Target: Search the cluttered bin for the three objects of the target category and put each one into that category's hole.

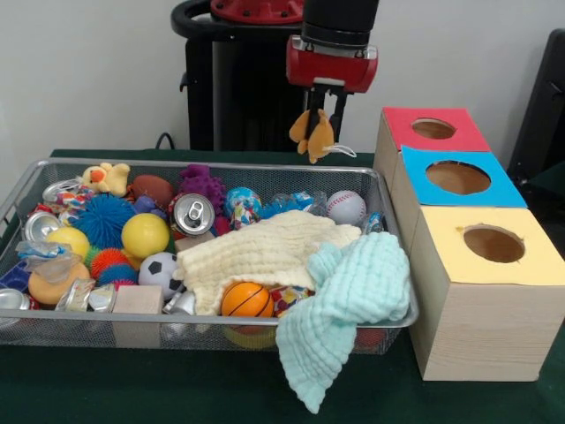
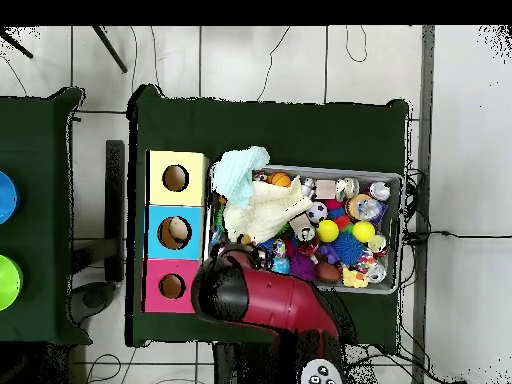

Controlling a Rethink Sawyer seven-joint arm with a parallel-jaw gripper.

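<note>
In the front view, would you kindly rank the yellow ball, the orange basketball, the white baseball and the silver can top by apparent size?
1. Smooth yellow ball
2. Orange basketball, similar and nearer the camera, so unsure
3. Silver can top and white baseball, alike

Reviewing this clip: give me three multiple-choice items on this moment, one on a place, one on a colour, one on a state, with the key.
1. Where does the gripper hang?
A. Over the basket's far rim
B. Inside the yellow box's hole
C. On the table in front of the basket

2. What colour is the top of the box farthest from the camera in the front view?
A. Blue
B. Red
C. Yellow

3. What is the gripper's state?
A. Open, empty
B. Shut on the teddy bear
C. Shut on a can

Key: 1 A, it hangs above the wire-mesh basket; 2 B, the red-topped box stands behind the others; 3 B, the teddy bear dangles from it.
</note>
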